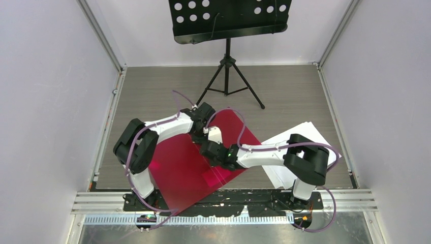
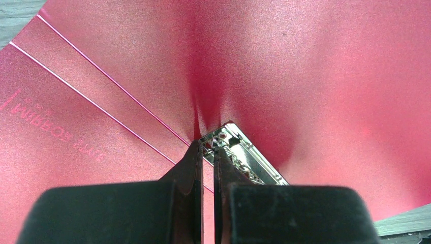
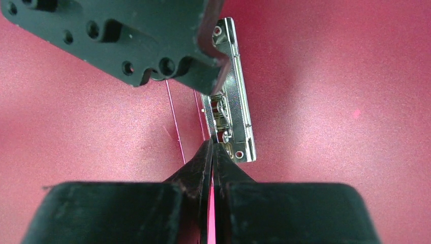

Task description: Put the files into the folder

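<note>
Seemingly prying: left gripper (image 2: 207,146) and right gripper (image 3: 212,146), both pinched together, tips at the folder's (image 1: 178,168) clip (image 3: 234,107); next, raise it and fetch the papers (image 1: 310,129).

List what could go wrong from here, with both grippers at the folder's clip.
1. The left gripper and right gripper, both shut, sit at opposite ends of the small metal clip; a tip may slip off, or the grippers may collide.
2. The folder lies loose on the table; pushing on the clip could slide it.
3. The files lie partly under the right arm, which might sweep them when it moves.
</note>
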Tool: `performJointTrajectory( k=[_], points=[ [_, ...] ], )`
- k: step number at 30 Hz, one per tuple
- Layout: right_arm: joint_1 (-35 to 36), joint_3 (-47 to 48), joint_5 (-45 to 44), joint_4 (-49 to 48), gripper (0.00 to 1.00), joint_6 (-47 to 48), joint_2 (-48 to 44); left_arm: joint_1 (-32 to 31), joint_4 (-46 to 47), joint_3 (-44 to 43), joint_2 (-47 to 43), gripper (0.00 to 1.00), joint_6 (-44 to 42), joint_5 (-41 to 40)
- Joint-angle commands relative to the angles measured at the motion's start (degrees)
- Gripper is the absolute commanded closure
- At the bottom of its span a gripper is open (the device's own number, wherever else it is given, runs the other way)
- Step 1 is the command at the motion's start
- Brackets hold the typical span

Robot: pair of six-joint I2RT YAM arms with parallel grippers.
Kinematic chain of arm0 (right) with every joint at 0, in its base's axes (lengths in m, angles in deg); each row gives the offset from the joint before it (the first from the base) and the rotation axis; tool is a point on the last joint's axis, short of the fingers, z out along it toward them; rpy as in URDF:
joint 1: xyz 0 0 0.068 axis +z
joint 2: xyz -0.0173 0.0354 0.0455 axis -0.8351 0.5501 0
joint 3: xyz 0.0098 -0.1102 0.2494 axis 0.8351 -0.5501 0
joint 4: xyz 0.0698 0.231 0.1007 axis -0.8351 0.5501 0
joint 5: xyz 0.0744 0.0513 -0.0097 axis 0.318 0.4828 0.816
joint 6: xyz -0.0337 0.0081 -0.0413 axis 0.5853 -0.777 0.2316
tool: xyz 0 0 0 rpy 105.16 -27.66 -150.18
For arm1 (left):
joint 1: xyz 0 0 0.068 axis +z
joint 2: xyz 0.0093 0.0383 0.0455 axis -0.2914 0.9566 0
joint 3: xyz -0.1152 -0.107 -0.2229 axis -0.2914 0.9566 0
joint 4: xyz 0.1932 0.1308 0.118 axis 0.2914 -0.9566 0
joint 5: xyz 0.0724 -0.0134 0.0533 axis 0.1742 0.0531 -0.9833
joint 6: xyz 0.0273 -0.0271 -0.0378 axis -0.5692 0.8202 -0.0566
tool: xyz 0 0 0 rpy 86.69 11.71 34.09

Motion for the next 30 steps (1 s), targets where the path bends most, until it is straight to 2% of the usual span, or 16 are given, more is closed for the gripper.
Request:
performJointTrajectory(
  k=[1, 10, 15, 19, 25, 30],
  points=[
    [0.78, -1.68, -4.25, 7.72, 0.94, -3.52, 3.64, -0.31, -5.21, 2.37, 4.73, 1.0, -2.4, 0.39],
    [1.0, -8.68, -4.36, 6.49, 0.95, -7.85, 0.61, -0.3, -5.82, 2.24, 5.92, 1.0, -3.2, -0.47],
    [1.99, -8.5, -3.71, 6.59, 0.95, -8.64, 2.23, -0.26, -6.13, 1.82, 6.0, 1.0, -3.21, -0.64],
    [3.1, -4.96, -5.97, 10.34, 0.95, -9.41, 5.36, -0.25, -6.57, 1.6, 6.0, 1.0, -3.27, -0.97],
    [5.47, 2.61, -12.43, 22.85, 0.95, -12.15, 10.82, -0.06, -7.2, 1.6, 5.75, 1.0, -3.62, -1.69],
    [5.8, 3.78, -11.95, 27.14, 0.95, -13.09, 13.2, 0.52, -7.09, 2.11, 5.36, 1.0, -3.97, -1.71]
  ],
)
